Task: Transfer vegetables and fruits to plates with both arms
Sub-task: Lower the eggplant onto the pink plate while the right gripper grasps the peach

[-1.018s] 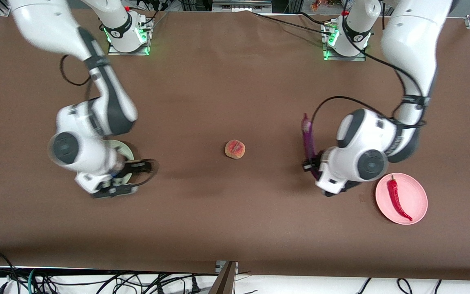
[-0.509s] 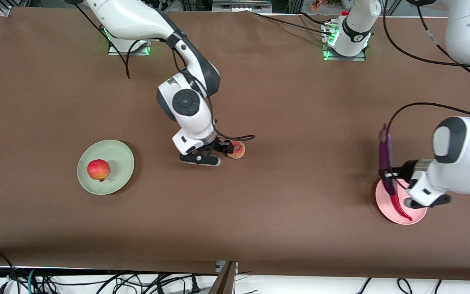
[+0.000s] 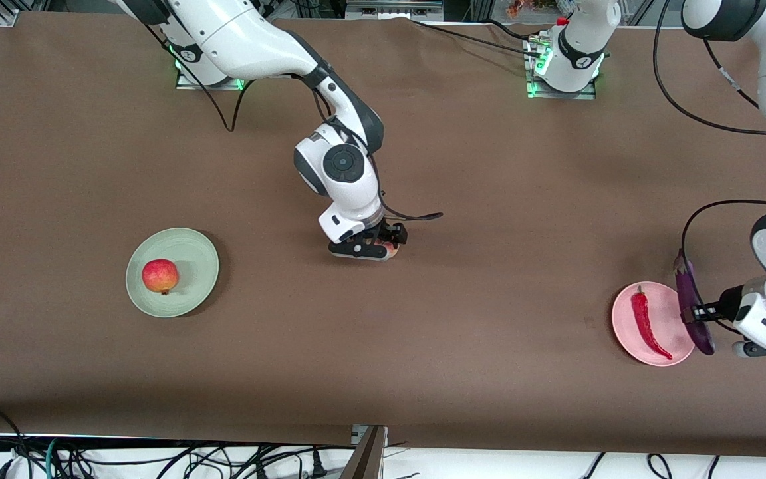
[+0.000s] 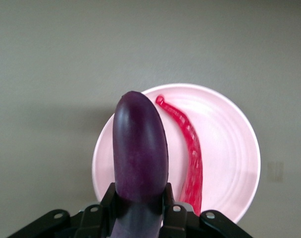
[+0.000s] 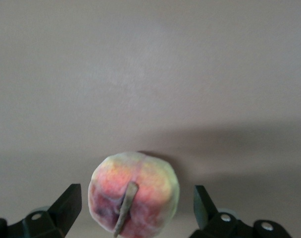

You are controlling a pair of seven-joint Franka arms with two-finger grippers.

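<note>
Since half a second ago, right gripper [image 3: 383,250] dropped around peach [image 5: 133,194], jaws wide
I'd close gently mid-fruit; left gripper [image 3: 695,313] grips eggplant [image 4: 140,151] over pink plate [image 4: 228,148]

From my remote station I see a brown tabletop [image 3: 489,372], matte and faintly creased, running the full width of the front view. Directly on it toward the right arm's end sits the mint green plate [image 3: 197,256]. Near the middle lies the peach [image 3: 391,249], resting on the cloth, its creased pale yellow-pink skin and stem plain in the right wrist view [image 5: 134,198]. Toward the left arm's end sits the pink plate [image 3: 622,313], somewhat nearer to the front camera than the green one. The two arm bases [image 3: 207,63] [image 3: 566,66] stand on the tabletop along its farthest edge, with black cables trailing across the cloth there.
</note>
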